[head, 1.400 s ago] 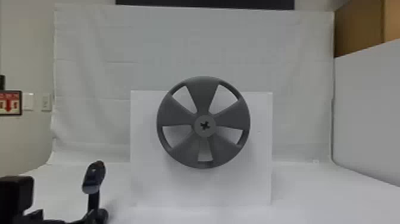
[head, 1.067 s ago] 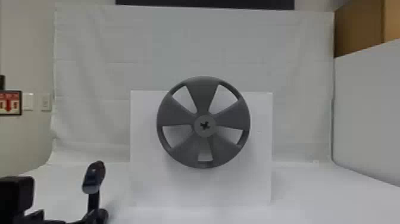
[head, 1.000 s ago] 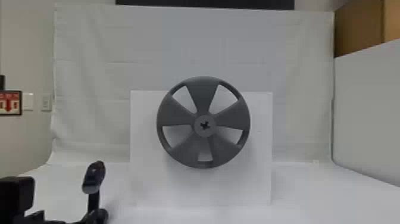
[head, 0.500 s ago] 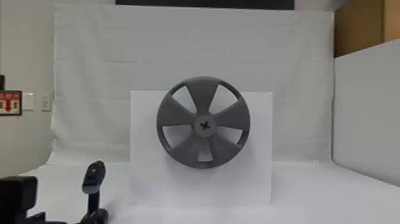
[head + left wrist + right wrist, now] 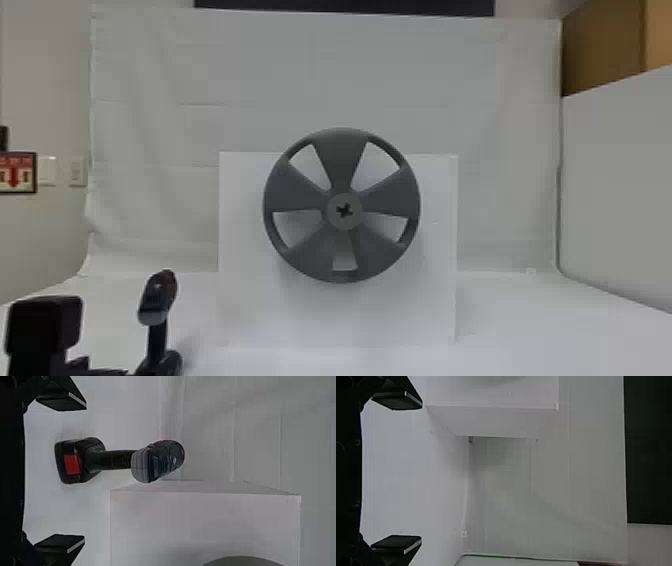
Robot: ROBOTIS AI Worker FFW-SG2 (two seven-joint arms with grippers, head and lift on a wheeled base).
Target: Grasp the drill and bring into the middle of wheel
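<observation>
My left gripper [image 5: 44, 325] shows as a black block at the lower left in the head view. The drill [image 5: 158, 300] stands upright on the white table to its right. In the left wrist view my left gripper [image 5: 84, 471] is open, and the drill [image 5: 158, 462], with a red patch on its battery, lies between the lines of its fingers, untouched. The grey five-spoked wheel [image 5: 342, 155] is mounted upright on a white box, with a cross-shaped hole in its hub. My right gripper [image 5: 420, 471] is open and holds nothing in the right wrist view.
The white box [image 5: 245, 310] rises from the table [image 5: 525, 340] behind the wheel, right of the drill. A white curtain [image 5: 150, 125] hangs at the back, and a white panel [image 5: 615, 175] bounds the right side.
In the head view my left gripper has shifted right, closer to the drill. The drill and the wheel keep their places.
</observation>
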